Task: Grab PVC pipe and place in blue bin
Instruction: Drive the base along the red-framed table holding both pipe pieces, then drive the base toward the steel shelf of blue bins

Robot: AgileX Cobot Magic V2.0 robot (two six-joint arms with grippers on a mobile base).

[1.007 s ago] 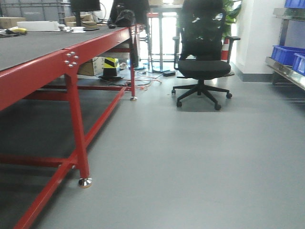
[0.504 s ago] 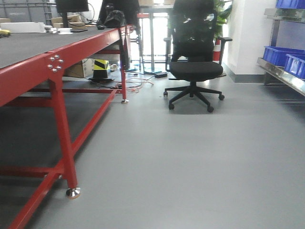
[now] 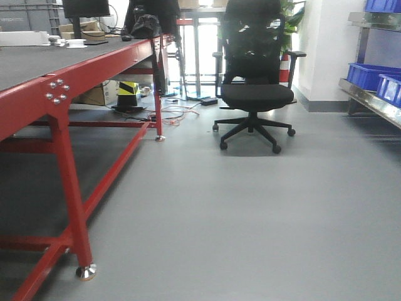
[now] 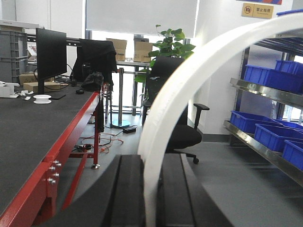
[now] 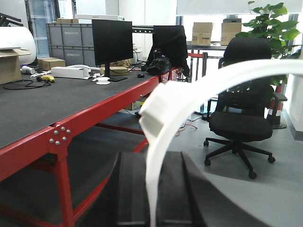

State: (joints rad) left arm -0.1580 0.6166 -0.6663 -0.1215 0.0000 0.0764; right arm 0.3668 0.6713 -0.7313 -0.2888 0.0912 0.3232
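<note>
Left fingers (image 4: 129,189) are closed narrow on the PVC pipe (image 4: 156,132) - black pads touch it on both sides. From 6 o'clock the pipe rises between them and arcs over to 2 o'clock, out of the left wrist view. Right fingers (image 5: 132,194) grip a white pipe (image 5: 155,161) the same way, pinched between the two pads. It curves up toward 2 o'clock and has a thicker sleeve (image 5: 161,111) just above the fingers. We cannot tell if both hold one pipe or two.

Further out in the left wrist view, blue bins (image 4: 265,78) sit on a steel shelf (image 4: 255,92) at 3 o'clock, well apart from the pipe. A red-framed surface (image 4: 33,127) with a black top runs along 9 o'clock, and a monitor (image 4: 51,47) stands on it. A black office chair (image 4: 182,135) is at 12 o'clock - partly behind the pipe. The front view shows grey floor (image 3: 250,219), with the chair at 12 o'clock.
</note>
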